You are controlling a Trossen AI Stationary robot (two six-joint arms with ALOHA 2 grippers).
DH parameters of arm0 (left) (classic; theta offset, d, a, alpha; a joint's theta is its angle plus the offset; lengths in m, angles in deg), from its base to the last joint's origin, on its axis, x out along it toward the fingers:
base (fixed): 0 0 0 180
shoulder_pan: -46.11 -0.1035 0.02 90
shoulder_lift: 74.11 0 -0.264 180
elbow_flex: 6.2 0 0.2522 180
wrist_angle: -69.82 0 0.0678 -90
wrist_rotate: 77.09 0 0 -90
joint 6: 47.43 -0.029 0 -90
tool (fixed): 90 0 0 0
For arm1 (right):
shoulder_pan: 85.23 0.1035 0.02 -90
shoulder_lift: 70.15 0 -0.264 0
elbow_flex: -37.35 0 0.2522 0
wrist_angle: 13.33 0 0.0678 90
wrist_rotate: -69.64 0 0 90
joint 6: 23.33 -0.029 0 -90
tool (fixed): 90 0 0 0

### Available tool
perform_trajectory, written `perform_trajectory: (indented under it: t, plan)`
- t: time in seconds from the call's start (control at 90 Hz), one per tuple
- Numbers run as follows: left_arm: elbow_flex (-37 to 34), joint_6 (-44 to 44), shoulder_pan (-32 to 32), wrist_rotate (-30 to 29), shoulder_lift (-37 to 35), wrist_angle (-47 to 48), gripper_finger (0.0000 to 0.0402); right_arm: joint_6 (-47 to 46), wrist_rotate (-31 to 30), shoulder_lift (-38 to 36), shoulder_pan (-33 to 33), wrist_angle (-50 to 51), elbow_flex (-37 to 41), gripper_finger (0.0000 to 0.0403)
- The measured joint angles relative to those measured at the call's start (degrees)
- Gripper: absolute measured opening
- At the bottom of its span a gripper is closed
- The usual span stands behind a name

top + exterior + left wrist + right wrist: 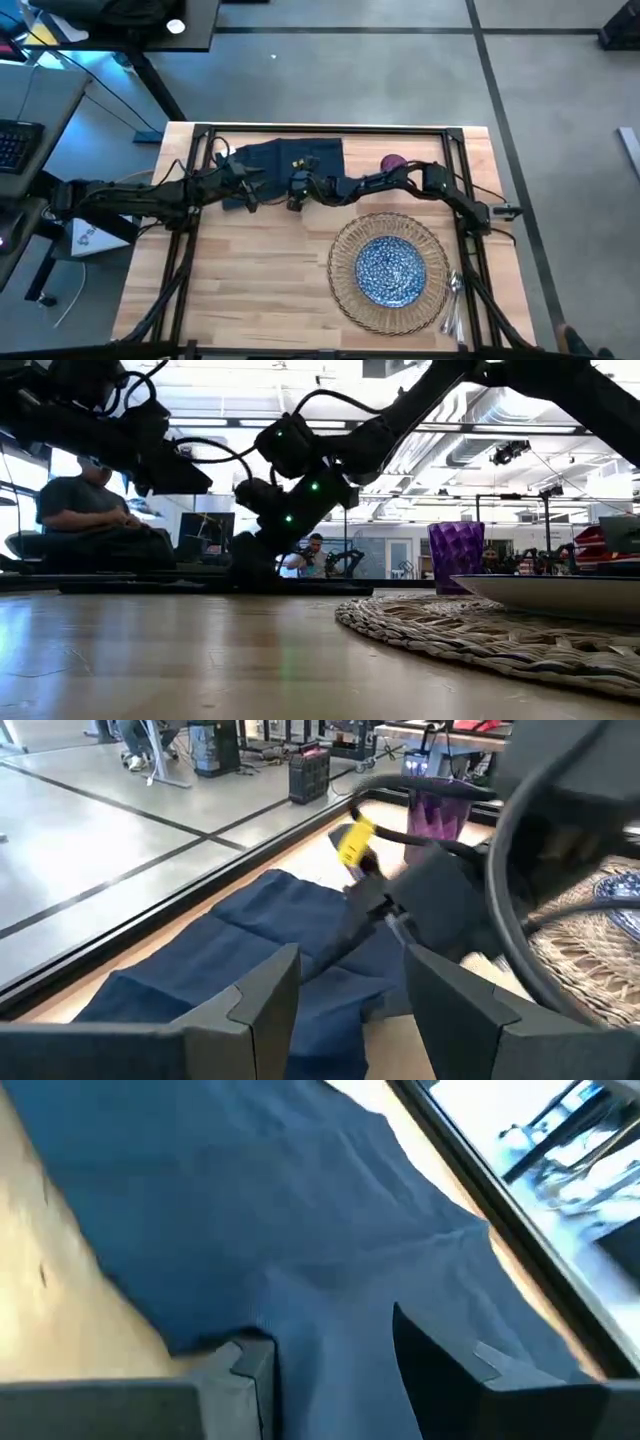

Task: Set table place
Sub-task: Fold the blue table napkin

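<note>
The dark navy napkin (285, 158) lies flat at the table's far middle. My left gripper (350, 1010) is open over its near left corner, fingers apart above the cloth's edge. My right gripper (330, 1370) is open and low at the napkin's near edge (300, 1330), one finger on each side of a strip of cloth. Toward the near right, the blue-white speckled plate (392, 268) sits on the round woven mat (345, 290). The purple cup (392, 162) stands at the far right, and the silver cutlery (452, 300) lies right of the mat. My right gripper comes down slanting from the table's right onto the napkin's near edge (250, 1342), with open fingers and the cloth flat on the table between them. I cannot tell whether the fingertips (440, 1355) touch the cloth. My left gripper touches nothing that I can see.
A black rail frame (320, 128) runs along the table's far edge and down both sides. Both arms cross the table's far half, close together, and bare wood (250, 280) lies at the near left. People sit in the room beyond the table.
</note>
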Motion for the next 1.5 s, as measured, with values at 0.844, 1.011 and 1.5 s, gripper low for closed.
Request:
perform_trajectory:
  t: [0.844,1.011,1.5]
  plan:
    - [12.5,0.42,-6.56,3.53,-0.87,27.32,0.0163,-20.35,-21.23,0.75,7.09,-23.92,8.49,0.0141]
    - [12.72,0.45,-8.74,5.45,-0.43,29.43,0.0163,-26.32,-21.34,-0.43,9.42,-24.75,12.06,0.0141]
    - [12.7,0.46,-10.16,9.35,-0.43,28.98,0.0163,0.35,-21.42,-0.13,9.66,-15.7,7.47,0.0141]
